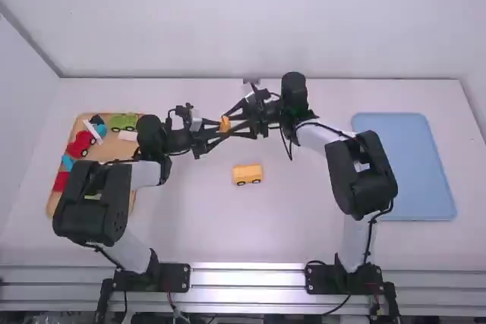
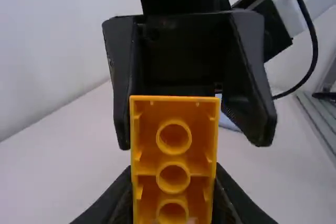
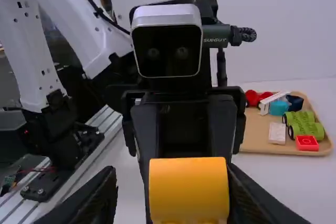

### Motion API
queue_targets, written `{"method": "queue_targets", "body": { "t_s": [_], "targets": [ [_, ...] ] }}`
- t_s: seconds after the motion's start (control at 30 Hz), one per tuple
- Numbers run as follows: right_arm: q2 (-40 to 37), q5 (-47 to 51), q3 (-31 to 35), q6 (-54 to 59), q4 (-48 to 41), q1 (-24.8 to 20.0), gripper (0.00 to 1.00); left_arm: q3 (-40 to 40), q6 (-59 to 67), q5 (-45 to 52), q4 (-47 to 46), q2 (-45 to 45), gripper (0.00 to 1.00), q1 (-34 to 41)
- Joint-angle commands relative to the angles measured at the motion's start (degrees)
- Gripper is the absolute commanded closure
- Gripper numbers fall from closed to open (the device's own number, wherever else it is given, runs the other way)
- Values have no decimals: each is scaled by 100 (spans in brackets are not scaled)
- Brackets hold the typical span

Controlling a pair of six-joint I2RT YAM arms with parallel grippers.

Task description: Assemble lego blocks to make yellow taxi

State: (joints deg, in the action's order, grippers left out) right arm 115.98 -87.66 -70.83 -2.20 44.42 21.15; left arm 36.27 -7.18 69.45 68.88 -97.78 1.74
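Observation:
A yellow-orange block (image 1: 225,124) is held above the table between the two grippers. My left gripper (image 1: 218,131) is shut on it; in the left wrist view, the gripper (image 2: 173,176) has a finger against each side of the block (image 2: 175,153), whose hollow underside with round tubes faces that camera. From the other side, my right gripper (image 1: 232,119) reaches around the block with its fingers apart. In the right wrist view, that gripper (image 3: 176,187) shows a gap between its left finger and the block (image 3: 189,188). A yellow vehicle body with black wheels (image 1: 247,174) stands on the table below.
At the left, partly under the left arm, lies a wooden tray (image 1: 108,149) with red, green, blue and white pieces. A blue tray (image 1: 402,165) lies at the right, beyond the right arm's elbow.

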Motion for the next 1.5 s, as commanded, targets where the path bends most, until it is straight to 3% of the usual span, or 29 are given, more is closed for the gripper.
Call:
{"method": "queue_targets", "body": {
  "t_s": [0.0,0.13,0.23,0.33,0.37,0.43,0.6,0.73,0.83,0.97,1.07,1.1,1.2,1.33,1.47],
  "targets": [
    [50,-173,-153,90,13,-7,58,-2,-203,-142,42,-39,98,22],
    [50,-173,-153,98,15,31,69,-2,-199,-157,44,-39,98,15],
    [50,-170,-153,94,15,24,76,-2,-201,-155,61,-39,91,24],
    [50,-168,-153,96,15,37,80,-2,-205,-151,59,-39,54,-15],
    [50,-168,-153,98,17,26,81,-2,-205,-151,57,-39,32,-17],
    [50,-83,-153,109,17,24,81,-2,-203,-149,59,-39,1,-17],
    [50,1051,-153,-361,-168,-151,89,-2,-175,-157,-59,-39,1,-17],
    [24,2260,-153,-234,-804,-363,91,-2,660,-396,-859,-39,1,-17],
    [-133,3213,-153,94,-1617,-468,91,-2,721,-1274,-1591,-37,1,-17],
    [-719,5047,-157,940,-3324,-457,91,20,737,-2553,-2435,-37,1,-17],
    [-1268,6902,-229,1499,-4743,-264,89,140,1185,-3193,-3056,-37,1,-17],
    [-1287,6970,-236,1521,-4813,-251,89,146,1191,-3222,-3084,-37,1,-17],
    [-1451,7840,-492,1954,-6166,-24,90,387,1220,-3807,-3685,-37,1,-17],
    [-1419,8297,-616,2350,-7503,166,91,848,1220,-4183,-4564,-37,1,-17],
    [-1373,8607,-546,2363,-8087,251,92,1233,1659,-4192,-5302,26,1,-17]
  ]
}}
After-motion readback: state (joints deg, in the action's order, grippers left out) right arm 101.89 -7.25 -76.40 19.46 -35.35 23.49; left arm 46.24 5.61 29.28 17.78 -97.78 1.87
